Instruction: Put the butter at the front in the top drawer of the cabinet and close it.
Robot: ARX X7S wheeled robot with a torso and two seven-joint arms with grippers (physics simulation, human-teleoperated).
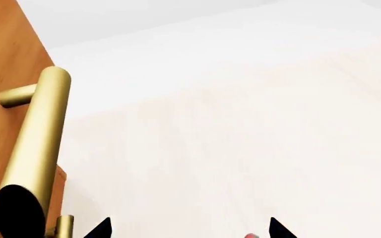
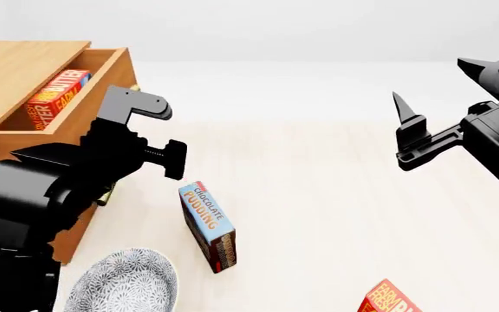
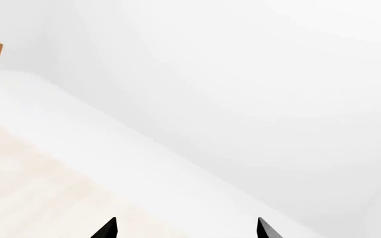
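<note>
The cabinet [image 2: 20, 62] stands at the left with its top drawer [image 2: 102, 97] pulled out. One red butter carton [image 2: 56, 96] lies inside the drawer. A second identical carton [image 2: 390, 300] lies on the floor at the near right edge. My left gripper [image 1: 190, 229] is open and empty. It hovers just beside the drawer's brass bar handle [image 1: 39, 134] without touching it. In the head view the left arm [image 2: 102, 162] covers the drawer front. My right gripper [image 3: 185, 229] is open and empty, raised at the right [image 2: 410, 130].
A blue-and-brown chocolate pudding box [image 2: 208, 224] stands on the floor in front of the cabinet. A patterned grey bowl [image 2: 124, 285] sits near the cabinet's lower corner. The pale wood floor [image 2: 319, 195] stretches to the right.
</note>
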